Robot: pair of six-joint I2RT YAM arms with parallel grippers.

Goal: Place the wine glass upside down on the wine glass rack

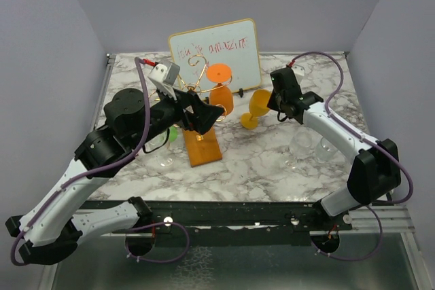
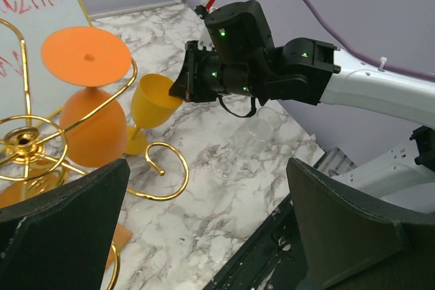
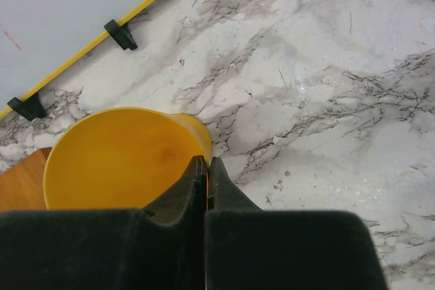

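A yellow wine glass [image 1: 258, 106] stands tilted, mouth up, to the right of the rack; it also shows in the left wrist view [image 2: 155, 100] and the right wrist view [image 3: 115, 157]. My right gripper [image 1: 275, 103] [image 3: 206, 164] is shut on its rim, one finger inside the bowl. The wine glass rack [image 1: 197, 76] is gold wire on an orange-brown wooden base [image 1: 202, 146]. An orange wine glass [image 1: 221, 93] [image 2: 88, 120] hangs upside down on it. My left gripper [image 1: 204, 117] [image 2: 207, 164] is open and empty, just beside the rack's spiral arms [image 2: 27, 144].
A framed whiteboard [image 1: 217, 49] [image 3: 68, 18] with red writing stands behind the rack. Clear glasses sit on the marble table at right [image 1: 326, 147] [image 2: 262, 127] and front left [image 1: 165, 161]. A small green object [image 1: 173, 134] lies under the left arm.
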